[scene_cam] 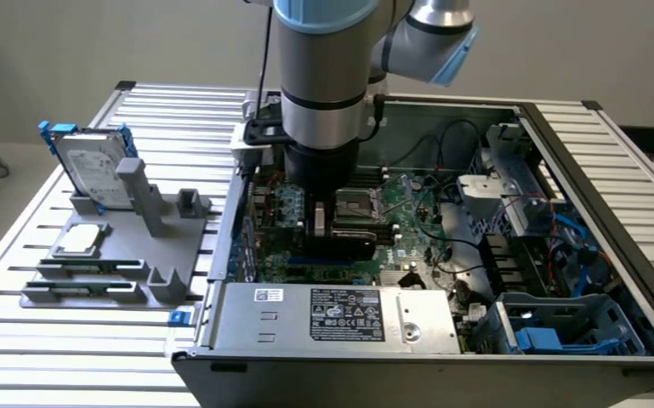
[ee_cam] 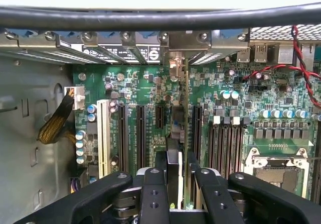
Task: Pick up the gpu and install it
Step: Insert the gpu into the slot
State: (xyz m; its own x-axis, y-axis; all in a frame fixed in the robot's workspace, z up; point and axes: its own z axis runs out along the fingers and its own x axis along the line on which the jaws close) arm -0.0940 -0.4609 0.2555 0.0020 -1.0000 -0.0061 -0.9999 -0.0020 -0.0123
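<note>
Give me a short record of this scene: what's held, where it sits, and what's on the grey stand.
end effector: shut on the gpu
gpu: upright on edge over the motherboard slots, bracket toward the rear slot wall
seating: cannot tell
case: open, arm reaching inside
grey stand: holds the hard drive, at the exterior view's left

card [ee_cam: 186,114]: green edge, silver bracket | hand [ee_cam: 179,186]: black | circuit board [ee_cam: 135,91]: green, black slots | drive [scene_cam: 88,161]: silver, blue frame | surface [scene_cam: 43,348]: silver, ribbed | arm [scene_cam: 321,76]: grey, pale blue caps
</note>
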